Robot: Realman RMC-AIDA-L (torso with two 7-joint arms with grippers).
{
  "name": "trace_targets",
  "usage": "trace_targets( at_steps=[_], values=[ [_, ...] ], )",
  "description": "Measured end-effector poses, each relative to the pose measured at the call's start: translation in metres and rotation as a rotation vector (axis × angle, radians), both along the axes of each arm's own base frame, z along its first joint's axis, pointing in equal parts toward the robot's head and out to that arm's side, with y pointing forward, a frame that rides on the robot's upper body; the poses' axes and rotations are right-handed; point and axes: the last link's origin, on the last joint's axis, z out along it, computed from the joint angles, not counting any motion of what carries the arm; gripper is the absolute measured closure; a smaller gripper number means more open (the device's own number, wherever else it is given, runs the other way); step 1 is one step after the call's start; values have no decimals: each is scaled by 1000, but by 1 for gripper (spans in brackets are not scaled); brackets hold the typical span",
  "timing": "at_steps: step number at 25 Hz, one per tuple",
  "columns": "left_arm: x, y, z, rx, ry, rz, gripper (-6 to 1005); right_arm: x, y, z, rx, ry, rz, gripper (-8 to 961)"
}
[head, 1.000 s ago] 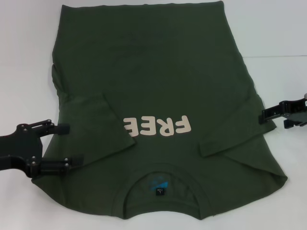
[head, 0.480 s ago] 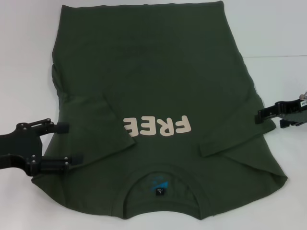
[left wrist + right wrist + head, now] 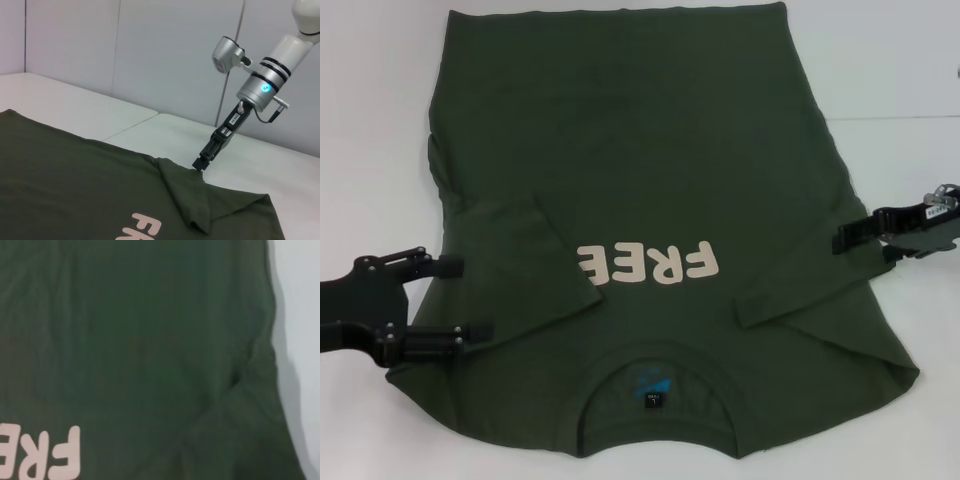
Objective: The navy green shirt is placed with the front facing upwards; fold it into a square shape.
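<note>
Sleeves folded in; left gripper spread wide at shirt edge, lower left. Right gripper (grip state: cannot tell) at mid-right edge. Next: side fold.

the navy green shirt lay flat on the table, collar nearest the robot. the left gripper sat at its left edge, the right gripper at its right edge.

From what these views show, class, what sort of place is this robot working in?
Probably a lab or test bench, not a home: a bare white tabletop, plain pale panel walls, and only a dark olive-green cotton T-shirt laid out between the left gripper and right gripper.
</note>
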Motion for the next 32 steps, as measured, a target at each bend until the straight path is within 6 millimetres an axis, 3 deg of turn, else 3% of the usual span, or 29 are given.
trace_targets(
  at_steps=[9,19,32],
  values=[
    [0,0,-1,1,-1,3,61,-5,4,-2,11,4,3,78],
    [-1,-1,-1,0,-1,8,62,13,-4,13,15,-15,-46,78],
    [0,0,-2,-4,-4,7,61,20,-6,8,24,-30,-43,81]
  ],
)
